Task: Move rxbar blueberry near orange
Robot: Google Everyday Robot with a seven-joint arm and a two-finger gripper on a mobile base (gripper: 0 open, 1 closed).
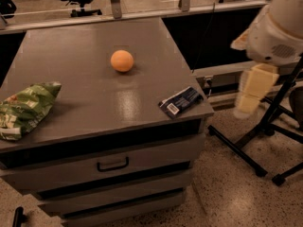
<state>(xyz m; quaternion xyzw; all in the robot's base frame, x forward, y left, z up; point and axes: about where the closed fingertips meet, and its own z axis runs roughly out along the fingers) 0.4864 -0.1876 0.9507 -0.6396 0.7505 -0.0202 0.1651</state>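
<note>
The arm hangs beyond the tabletop's (80,51) right edge, its gripper (249,92) pointing down above the floor and holding nothing; it is fully open. The rxbar blueberry (181,101) lies at the front right corner, well apart from the orange (122,60). A green chip bag (23,109) lies far left.

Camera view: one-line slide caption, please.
Rxbar blueberry lies at the front right corner of the cabinet top, apart from the orange; the gripper hangs off to the right.

The grey bench (90,46) carries the orange (122,60) toward its back middle, the rxbar blueberry (181,101) flat at the front right corner, and what looks like a green chip bag (23,109) at the left edge. The end effector (251,94) hangs beside the bench's right side, apart from it.
</note>
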